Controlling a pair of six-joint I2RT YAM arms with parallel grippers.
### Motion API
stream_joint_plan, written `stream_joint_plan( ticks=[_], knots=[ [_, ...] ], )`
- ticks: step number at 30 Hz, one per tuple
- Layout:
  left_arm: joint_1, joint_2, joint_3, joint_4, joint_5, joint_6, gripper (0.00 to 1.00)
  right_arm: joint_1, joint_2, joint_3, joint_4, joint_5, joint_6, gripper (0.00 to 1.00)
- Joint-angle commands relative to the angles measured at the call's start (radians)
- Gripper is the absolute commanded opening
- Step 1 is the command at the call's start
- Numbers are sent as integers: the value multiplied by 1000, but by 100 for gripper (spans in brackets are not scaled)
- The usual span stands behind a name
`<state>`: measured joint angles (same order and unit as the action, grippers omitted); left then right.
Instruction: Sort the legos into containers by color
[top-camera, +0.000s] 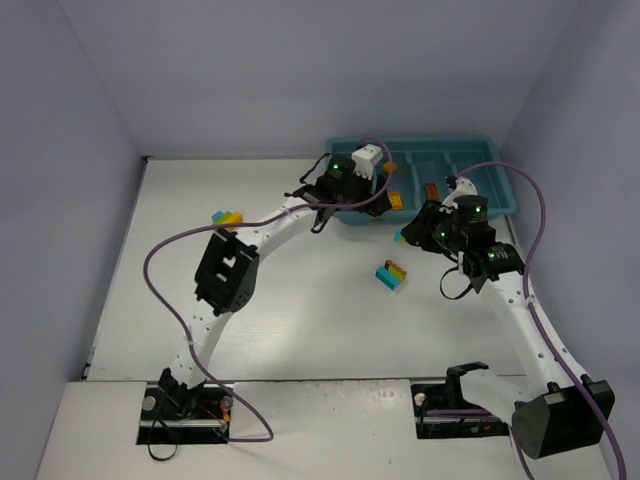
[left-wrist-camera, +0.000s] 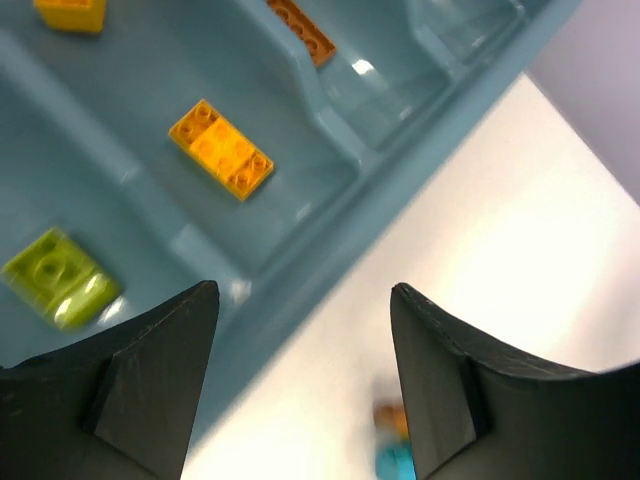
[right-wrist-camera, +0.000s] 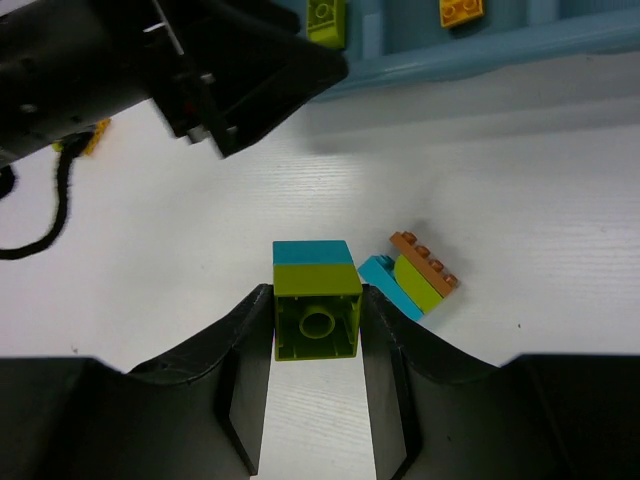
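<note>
Top external view showed the left arm (top-camera: 265, 228) stretched far toward the tray (top-camera: 420, 141), its left fingers (left-wrist-camera: 150, 370) spread apart and empty over the tray's near rim. A green brick (left-wrist-camera: 60, 290) and a yellow brick (left-wrist-camera: 220, 150) lay inside. The right arm (top-camera: 535, 320) bent leftward near the tray, its right fingers (right-wrist-camera: 245, 390) clamped on a green-and-cyan clump (right-wrist-camera: 316, 300) over the table (right-wrist-camera: 150, 260).

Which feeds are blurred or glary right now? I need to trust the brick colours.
Left wrist view: green brick smeared, table clump out of focus, small glare on the tray divider. Right wrist view: sharp, green-and-cyan brick clear. Top view: evenly lit, no glare.
</note>
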<state>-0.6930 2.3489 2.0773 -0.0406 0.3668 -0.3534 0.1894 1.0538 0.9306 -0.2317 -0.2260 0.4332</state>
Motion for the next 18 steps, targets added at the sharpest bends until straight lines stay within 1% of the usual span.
stream_joint_plan(
  ticks=[1,2,3,4,5,6,7,9,11,13,15,16,17,18],
  knots=[
    [91,-295,-109,146,75,-28,63,-5,26,85,51,-78,-66,0],
    [114,-334,-196,156,107,-59,63,-7,41,105,55,-99,-86,0],
    [139,-405,-239,168,150,-76,63,-7,46,112,61,-154,-96,0],
    [186,-437,-281,200,240,-91,63,-7,52,119,80,-183,-103,0],
    [206,-469,-363,218,288,-119,64,-8,63,134,89,-209,-116,0],
    [223,-531,-403,243,341,-130,64,-8,69,142,95,-237,-122,0],
    [251,-555,-439,278,438,-146,64,-8,81,149,112,-293,-126,0],
    [265,-626,-521,285,492,-163,65,-10,90,166,130,-334,-137,0],
    [270,-669,-565,281,546,-171,66,-10,103,175,164,-397,-145,0],
    [270,-726,-628,283,576,-174,70,-8,109,177,209,-433,-148,0],
    [267,-787,-670,283,598,-161,73,-8,121,181,268,-515,-149,0],
    [267,-804,-712,291,609,-151,74,-8,133,180,285,-548,-148,0],
    [267,-822,-729,292,619,-139,74,-8,138,178,305,-611,-143,0],
    [267,-851,-743,297,638,-137,74,-8,144,178,345,-636,-128,0]
  ],
)
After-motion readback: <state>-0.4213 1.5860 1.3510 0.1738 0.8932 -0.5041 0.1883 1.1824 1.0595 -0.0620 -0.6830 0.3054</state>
